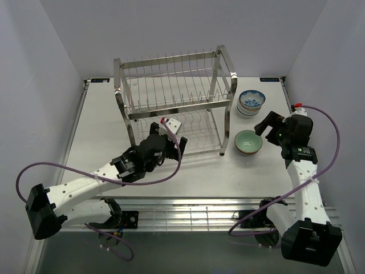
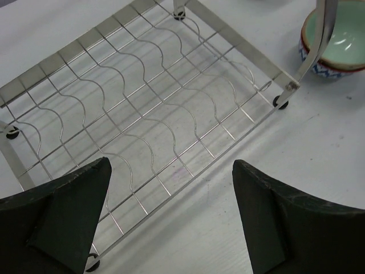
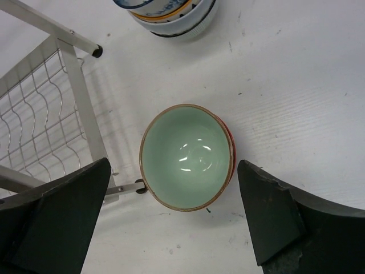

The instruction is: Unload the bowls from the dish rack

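Note:
The steel wire dish rack (image 1: 174, 97) stands at the table's middle; both tiers look empty. A mint-green bowl (image 1: 248, 142) sits upright on the table right of the rack, with a blue-and-white bowl (image 1: 251, 103) behind it. My left gripper (image 1: 165, 141) is open and empty at the rack's front edge; in the left wrist view it (image 2: 171, 222) hangs over the bare lower tier (image 2: 142, 108). My right gripper (image 1: 267, 127) is open and empty just above and right of the green bowl, which lies ahead of the fingers in the right wrist view (image 3: 185, 157).
The green bowl touches or nearly touches the rack's front right post (image 3: 85, 114). The patterned bowl (image 3: 171, 17) looks like three stacked. White walls close in the table on the left, back and right.

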{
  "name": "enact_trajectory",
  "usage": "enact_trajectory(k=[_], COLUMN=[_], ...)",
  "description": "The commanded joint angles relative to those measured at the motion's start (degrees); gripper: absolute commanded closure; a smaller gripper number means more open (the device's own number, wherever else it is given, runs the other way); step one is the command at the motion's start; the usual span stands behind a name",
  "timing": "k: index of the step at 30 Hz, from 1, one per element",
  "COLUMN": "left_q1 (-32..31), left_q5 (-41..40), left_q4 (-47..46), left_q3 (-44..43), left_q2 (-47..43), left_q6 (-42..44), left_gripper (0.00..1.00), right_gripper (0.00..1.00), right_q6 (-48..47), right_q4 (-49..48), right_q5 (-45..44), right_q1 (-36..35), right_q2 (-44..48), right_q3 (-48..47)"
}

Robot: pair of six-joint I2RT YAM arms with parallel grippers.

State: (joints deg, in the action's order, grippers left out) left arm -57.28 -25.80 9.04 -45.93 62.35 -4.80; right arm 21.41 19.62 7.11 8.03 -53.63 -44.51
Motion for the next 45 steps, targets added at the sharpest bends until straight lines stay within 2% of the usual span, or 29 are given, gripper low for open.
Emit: enact_trajectory(k=[1, 4, 7, 10, 17, 22, 26, 33, 37, 42, 45], left_q1=[1.11, 1.64, 2.25, 4.36, 14.81, 24.48, 24.84, 24.84, 24.84, 24.84, 24.84], left_q5=[-0.64, -5.3, -9.52, -10.67, -8.31, 0.74, 0.4, 13.13, 18.58, 18.33, 18.33], left_q4=[2.82, 4.4, 5.81, 8.62, 11.44, 11.35, 11.09, 1.79, 1.07, -0.69, 0.18], left_q3=[-4.25, -3.73, -0.13, 3.47, 6.65, 5.06, 7.52, 10.16, 10.51, 13.06, 12.71], left_q2=[-4.77, -11.09, -16.1, -17.69, -18.41, -16.74, -17.78, -24.02, -26.92, -34.21, -33.09], left_q6=[-5.92, -7.68, -8.56, -11.01, -17.44, -16.03, -15.07, -7.7, -6.37, -6.19, -6.28], left_gripper=[0.02, 0.02, 0.02, 0.02, 0.02, 0.02, 0.02, 0.04, 0.06, 0.05, 0.04], right_gripper=[0.02, 0.1, 0.1, 0.1, 0.1, 0.1, 0.1, 0.1, 0.1, 0.1, 0.1], right_q6=[-2.33, -4.27, -5.41, -5.76, -6.29, -6.47, -6.29, -6.03, -5.77, -5.68, -5.59], right_q4=[1.03, 0.95, 2.09, 3.85, 0.43, -1.25, -1.34, -0.98, -2.04, -1.78, -1.25], right_q5=[2.99, -0.16, -7.88, -15.46, -14.14, -15.9, -17.31, -18.19, -17.93, -17.92, -18.1], right_q1=[-1.52, -7.14, -15.38, -19.45, -19.81, -19.81, -19.81, -19.81, -19.9, -19.81, -19.9], right_q2=[1.68, 2.47, 2.13, 0.98, 1.94, 3.53, 2.56, 2.03, 2.83, 2.12, 2.03], right_q3=[-2.25, -2.95, -4.44, -4.8, 1.35, 3.38, 4.08, 3.64, 5.13, 4.96, 4.96])
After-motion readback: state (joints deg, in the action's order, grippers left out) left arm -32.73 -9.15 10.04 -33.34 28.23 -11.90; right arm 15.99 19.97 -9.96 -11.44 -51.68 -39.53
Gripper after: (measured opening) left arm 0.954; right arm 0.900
